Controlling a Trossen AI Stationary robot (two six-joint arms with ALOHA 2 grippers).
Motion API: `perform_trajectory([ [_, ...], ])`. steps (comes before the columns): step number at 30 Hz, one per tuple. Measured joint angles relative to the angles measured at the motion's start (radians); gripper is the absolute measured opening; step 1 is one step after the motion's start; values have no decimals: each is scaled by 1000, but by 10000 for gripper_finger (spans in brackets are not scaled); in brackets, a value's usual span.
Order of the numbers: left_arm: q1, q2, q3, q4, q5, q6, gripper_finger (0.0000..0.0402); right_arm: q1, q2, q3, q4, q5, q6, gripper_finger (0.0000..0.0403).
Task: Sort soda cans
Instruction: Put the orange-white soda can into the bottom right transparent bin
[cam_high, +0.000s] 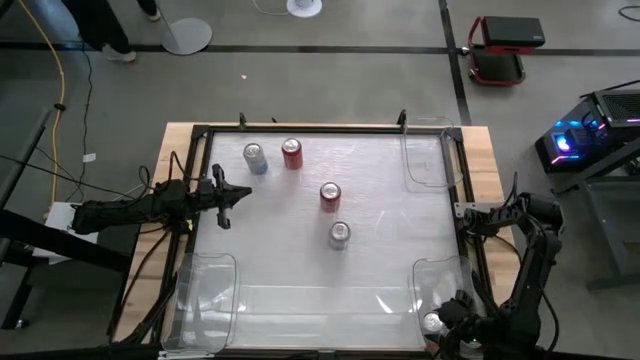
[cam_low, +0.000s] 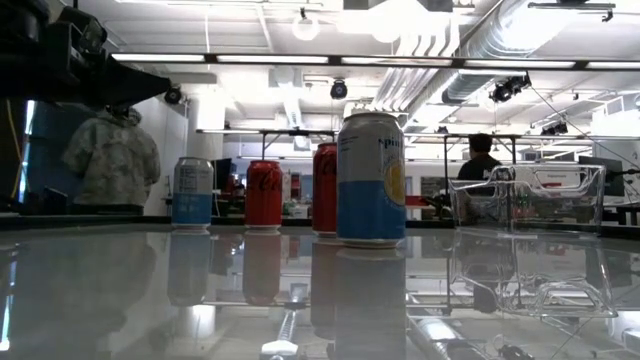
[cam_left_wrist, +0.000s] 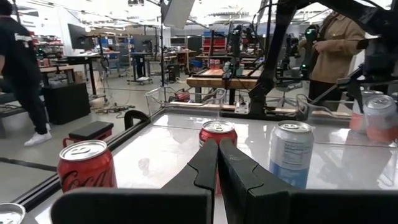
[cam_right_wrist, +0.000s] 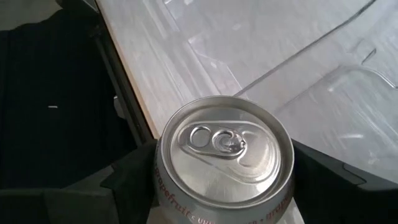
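Aluminium soda can (cam_right_wrist: 224, 155) | near-right table corner | clamped in right gripper (cam_high: 452, 322) | thin-walled, slick; grip mid-body | left gripper (cam_left_wrist: 217, 163) closed, empty

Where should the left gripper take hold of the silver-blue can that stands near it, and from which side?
Grip the silver-blue can around the middle of its round body, not by the rim. It stands upright and apart from the red can beside it, so there is room for a finger on each side. The left gripper, now shut, would probably do best opening and coming in level from its own side.
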Motion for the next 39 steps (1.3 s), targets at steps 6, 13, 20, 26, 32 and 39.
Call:
perform_trajectory([
  [6,0,0,0,-1,-7,0,5,-6,0,-1,-1,-27,62,296],
  [13,0,0,0,-3,-8,16,5,-29,2,-2,-40,-48,139,299],
  [20,0,0,0,-4,-8,19,5,-45,5,-4,-44,-110,131,334],
  [26,0,0,0,-5,-8,19,5,-41,4,8,-39,-137,109,337],
  [32,0,0,0,-6,-9,31,5,-41,4,19,-38,-130,76,328],
  [39,0,0,0,-6,-9,34,5,-41,3,19,-28,-110,29,299],
])
